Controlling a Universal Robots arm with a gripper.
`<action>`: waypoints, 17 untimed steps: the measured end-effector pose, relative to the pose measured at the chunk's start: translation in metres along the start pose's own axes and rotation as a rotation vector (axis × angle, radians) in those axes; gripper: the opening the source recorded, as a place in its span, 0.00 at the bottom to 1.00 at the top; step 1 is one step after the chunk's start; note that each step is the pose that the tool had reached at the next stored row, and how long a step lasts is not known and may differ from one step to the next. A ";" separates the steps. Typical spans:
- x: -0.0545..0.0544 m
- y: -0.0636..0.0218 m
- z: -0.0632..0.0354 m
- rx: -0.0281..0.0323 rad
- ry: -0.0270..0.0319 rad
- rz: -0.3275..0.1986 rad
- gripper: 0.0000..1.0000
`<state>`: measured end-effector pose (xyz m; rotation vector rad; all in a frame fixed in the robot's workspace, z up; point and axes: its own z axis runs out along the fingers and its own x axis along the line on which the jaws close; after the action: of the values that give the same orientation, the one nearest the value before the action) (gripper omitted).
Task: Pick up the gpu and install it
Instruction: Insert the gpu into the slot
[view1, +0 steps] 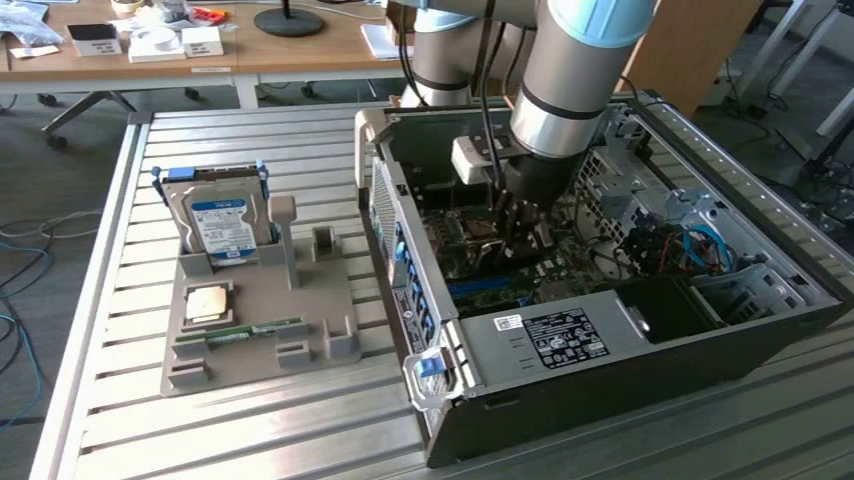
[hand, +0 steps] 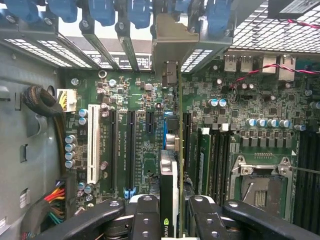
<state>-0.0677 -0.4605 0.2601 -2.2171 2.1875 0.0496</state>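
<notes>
Black two-finger gripper (hand: 170, 207) clenched on the thin dark gpu card (hand: 168, 170) with a silvery bracket — held edge-on over the green motherboard (hand: 140, 130) inside the open black metal computer case (view1: 694, 350).

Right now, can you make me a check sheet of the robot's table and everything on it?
Surface: metal slatted table, carrying an open computer case and a grey holder.
Job's things: graphics card, seen edge-on over the green board inside the case.
Clutter: hard drive standing in the holder; memory stick and square chip lying in it.
Hand: hand shut on the graphics card, inside the case.
Cables: blue cables in the case; red-and-black wires by the board; loose cables on the floor at the exterior view's left.
Surroundings: wooden desk with small boxes behind the table.
</notes>
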 end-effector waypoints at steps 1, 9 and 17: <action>0.000 0.0003 0.0001 -0.0001 0.0001 0.000 0.27; 0.000 0.0043 0.0018 0.0002 -0.0004 0.000 0.27; 0.000 0.0056 0.0063 0.0001 0.0002 0.000 0.27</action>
<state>-0.0733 -0.4604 0.2538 -2.2172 2.1875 0.0494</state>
